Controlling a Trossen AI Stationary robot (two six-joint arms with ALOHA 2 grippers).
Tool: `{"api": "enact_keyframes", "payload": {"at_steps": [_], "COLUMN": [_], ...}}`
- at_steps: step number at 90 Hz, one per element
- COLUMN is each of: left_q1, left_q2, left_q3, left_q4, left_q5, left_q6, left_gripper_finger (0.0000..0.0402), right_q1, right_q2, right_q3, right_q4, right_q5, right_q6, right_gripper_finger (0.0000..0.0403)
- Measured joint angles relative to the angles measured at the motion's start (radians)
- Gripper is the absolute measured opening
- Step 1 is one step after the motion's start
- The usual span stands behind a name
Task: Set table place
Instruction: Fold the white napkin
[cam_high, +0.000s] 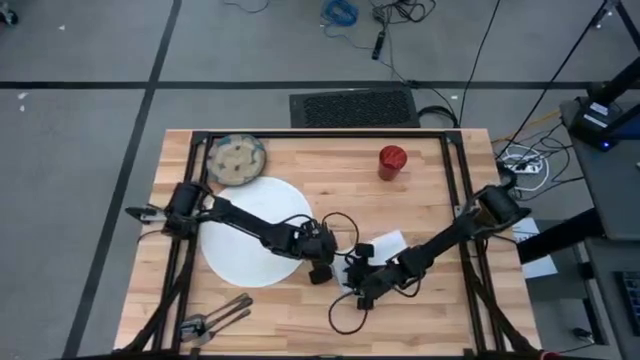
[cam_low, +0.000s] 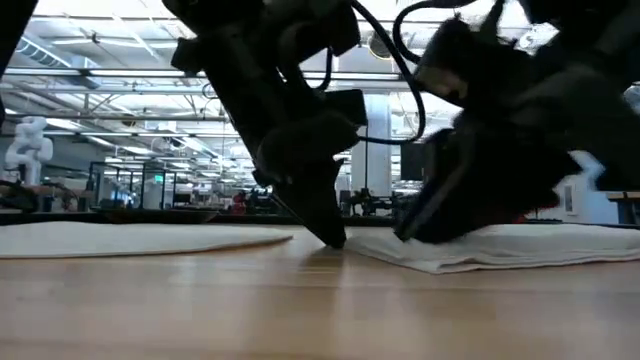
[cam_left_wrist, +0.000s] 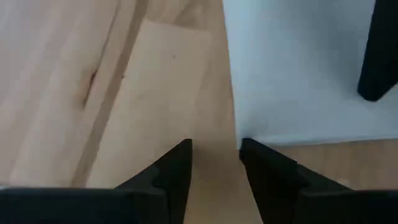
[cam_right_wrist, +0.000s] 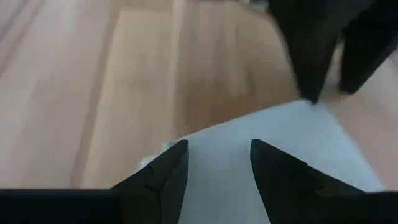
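A white napkin (cam_high: 388, 248) lies flat on the wooden table (cam_high: 430, 320), right of the large white placemat (cam_high: 250, 235). My left gripper (cam_left_wrist: 216, 146) is open and points down at bare wood just beside the napkin's corner (cam_left_wrist: 249, 134). In the low view its tip (cam_low: 335, 238) comes down to the tabletop by the napkin's edge. My right gripper (cam_right_wrist: 219, 146) is open and low over the napkin (cam_right_wrist: 261, 137), with a corner of the cloth under its fingers. A speckled bowl (cam_high: 237, 160), a red cup (cam_high: 392, 161) and dark cutlery (cam_high: 215, 320) stand apart. My left gripper's fingertips (cam_low: 335, 238) reach the wood beside the napkin's edge, slanting down from the table's left. Whether they touch the cloth, I cannot tell. My right gripper lies low on the napkin's top face near its left edge (cam_low: 425, 240), slanting down from the right. Nothing is pinched between its fingers.
The placemat's right rim (cam_low: 150, 238) lies close to my left gripper. The bowl sits at the placemat's far-left rim, the cup at the far right, the cutlery at the near-left corner. Black frame bars (cam_high: 455, 180) run along the table's sides. Bare wood shows near the front edge.
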Motion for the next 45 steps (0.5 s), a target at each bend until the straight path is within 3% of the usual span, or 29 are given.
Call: {"api": "enact_keyframes", "payload": {"at_steps": [14,23,45], "left_q1": [0.000,0.000,0.000], "left_q2": [0.016,0.017,0.018], "left_q3": [0.001,0.001,0.000], "left_q4": [0.002,0.007,0.012], "left_q5": [-0.015,-0.015,-0.015], "left_q6": [-0.002,-0.002,-0.002], "left_gripper_finger": [0.0132,0.0132,0.0132], "right_q1": [0.021,0.026,0.002], "right_q2": [-0.043,-0.079,-0.081], "right_q3": [0.001,0.000,0.002], "right_q4": [-0.061,-0.082,-0.056], "right_q5": [-0.077,-0.070,0.149], "right_q6": [0.043,0.055,0.051], "right_gripper_finger": [0.0160,0.0160,0.0160]}}
